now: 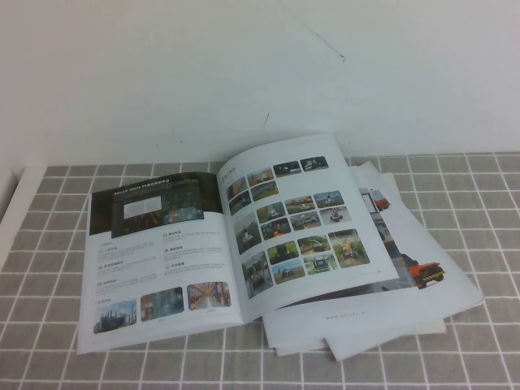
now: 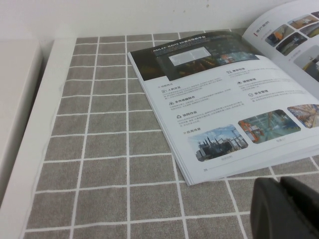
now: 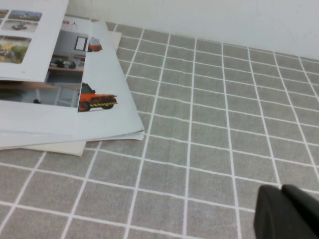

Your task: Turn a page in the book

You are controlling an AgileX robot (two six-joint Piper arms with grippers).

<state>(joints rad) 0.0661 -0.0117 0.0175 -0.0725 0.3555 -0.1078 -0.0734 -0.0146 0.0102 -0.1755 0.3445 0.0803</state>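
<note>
The book (image 1: 244, 236) lies open on the grey checked cloth. The page (image 1: 154, 252) lies flat on the book's left half, its dark banner photo facing up; it also shows in the left wrist view (image 2: 224, 99). The right half shows a grid of small colour photos (image 1: 296, 227). My left gripper (image 2: 280, 180) is shut and holds nothing; it hovers over the cloth just off the book's near left corner. My right gripper (image 3: 281, 187) is also shut and holds nothing, over bare cloth well to the right of the book. Neither arm shows in the high view.
Loose white booklets with an orange machine photo (image 1: 422, 276) lie fanned out under the book's right side and are also seen in the right wrist view (image 3: 94, 99). A white ledge (image 2: 30, 149) borders the cloth on the left. A white wall stands behind.
</note>
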